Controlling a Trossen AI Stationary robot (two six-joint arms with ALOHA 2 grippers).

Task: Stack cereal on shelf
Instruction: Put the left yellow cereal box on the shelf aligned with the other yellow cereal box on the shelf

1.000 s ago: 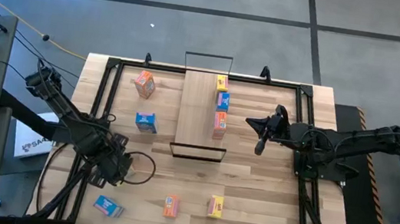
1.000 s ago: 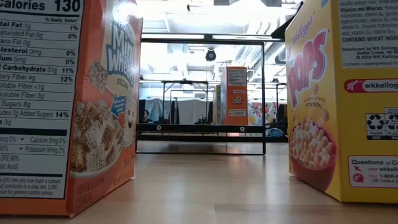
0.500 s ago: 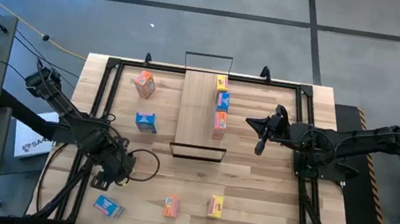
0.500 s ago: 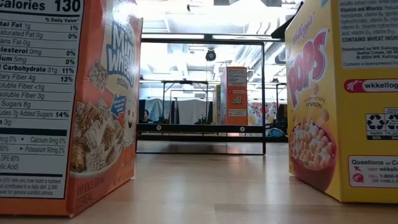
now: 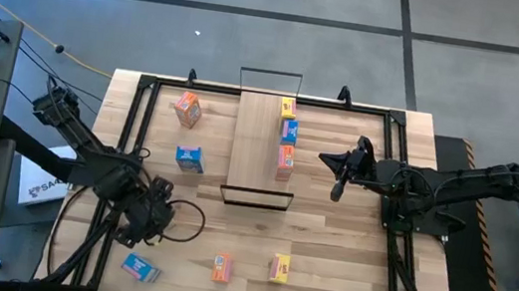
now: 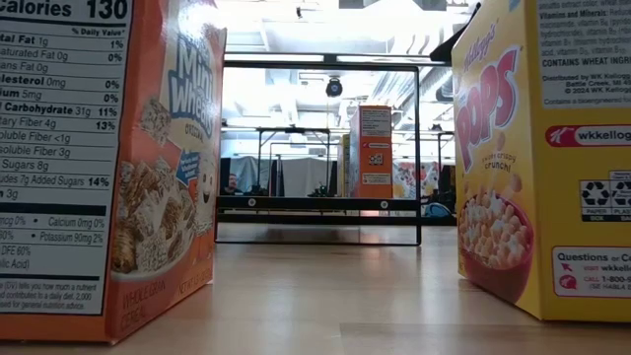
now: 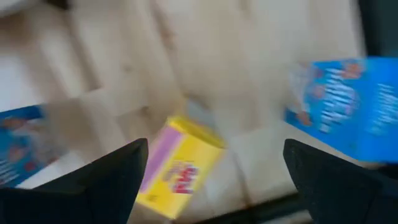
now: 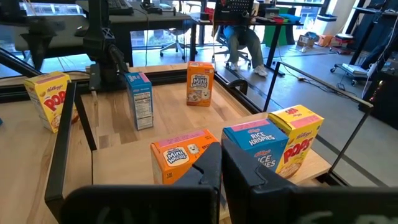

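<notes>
Now the left gripper (image 5: 141,222) hovers at the lower left of the high view, well above a small yellow cardboard cereal box (image 5: 140,269) on the plank table (image 5: 343,277). Its fingers (image 7: 106,180) are spread wide and hold nothing; between them its wrist view shows a tilted yellow box (image 7: 177,168). At centre right, the right gripper (image 5: 337,189) waits pressed shut beside the long light-wood shelf (image 5: 254,145), where three boxes (image 5: 287,134) stand, labelled "Mini Wheats", "Rice Krispies" and "Pops".

Three cereal boxes (image 5: 287,132) stand in a row along the shelf (image 5: 257,145), others scattered around it
</notes>
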